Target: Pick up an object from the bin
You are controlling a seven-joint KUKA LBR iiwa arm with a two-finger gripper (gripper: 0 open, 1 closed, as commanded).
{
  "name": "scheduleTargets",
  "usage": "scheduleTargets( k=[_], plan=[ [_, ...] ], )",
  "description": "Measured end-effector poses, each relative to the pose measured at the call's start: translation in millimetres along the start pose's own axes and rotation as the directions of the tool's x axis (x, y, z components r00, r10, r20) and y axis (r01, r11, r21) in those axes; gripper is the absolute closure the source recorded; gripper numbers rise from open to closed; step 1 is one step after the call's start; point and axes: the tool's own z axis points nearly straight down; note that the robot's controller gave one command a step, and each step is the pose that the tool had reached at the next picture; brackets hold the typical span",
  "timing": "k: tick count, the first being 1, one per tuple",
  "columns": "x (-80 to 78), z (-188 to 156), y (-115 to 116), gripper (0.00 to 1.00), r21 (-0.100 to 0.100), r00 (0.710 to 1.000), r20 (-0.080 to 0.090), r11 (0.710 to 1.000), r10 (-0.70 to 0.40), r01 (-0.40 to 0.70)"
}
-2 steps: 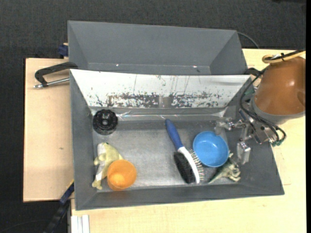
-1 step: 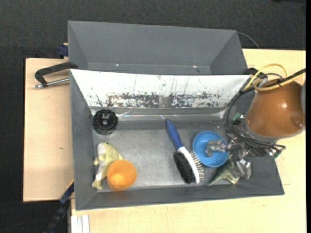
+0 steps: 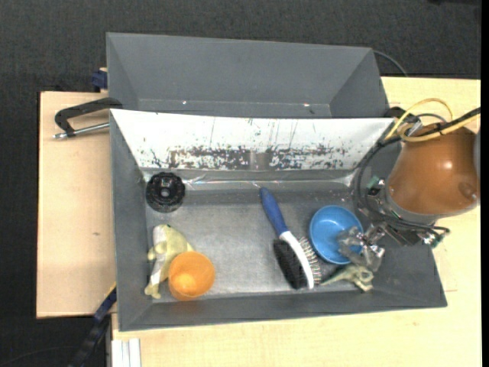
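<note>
Gripper (image 3: 364, 246) sits low in the front corner of the bin (image 3: 229, 224) on the view's right, under the orange wrist cover (image 3: 432, 176). Spread or pressed together: cannot tell, the metal parts blur into one clump from this angle.

Nearest thing is a blue bowl (image 3: 330, 234), tilted so its hollow shows, lying just beside the gripper on the view's left. Touching or a hair apart, cannot tell. An olive-tan toy-like thing (image 3: 354, 276), kind unclear, lies just in front of the gripper near the front wall.

A brush (image 3: 289, 243) lies just left of the bowl, with its black-and-white bristle head toward the front and its blue handle slanting to the back left. An orange cup (image 3: 189, 274) sits well apart in the front left corner, touching a pale yellow soft thing (image 3: 165, 249). A black round cap (image 3: 164, 190) sits at the back left, by the back wall.
</note>
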Motion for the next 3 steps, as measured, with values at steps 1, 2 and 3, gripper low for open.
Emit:
scheduleTargets(
  k=[1, 2, 3],
  plan=[
    [-0.1, 1.0, 0.8, 0.0, -0.002, 1.0, 0.0, 1.0, -0.001, 0.001],
    [-0.4, -1.1, 0.1, 1.0, 0.0, 1.0, 0.001, 1.0, 0.0, 0.0],
    [-16.1, -120.4, 5.0, 1.0, 0.004, 1.0, 0.003, 1.0, 0.018, -0.018]
  ],
)
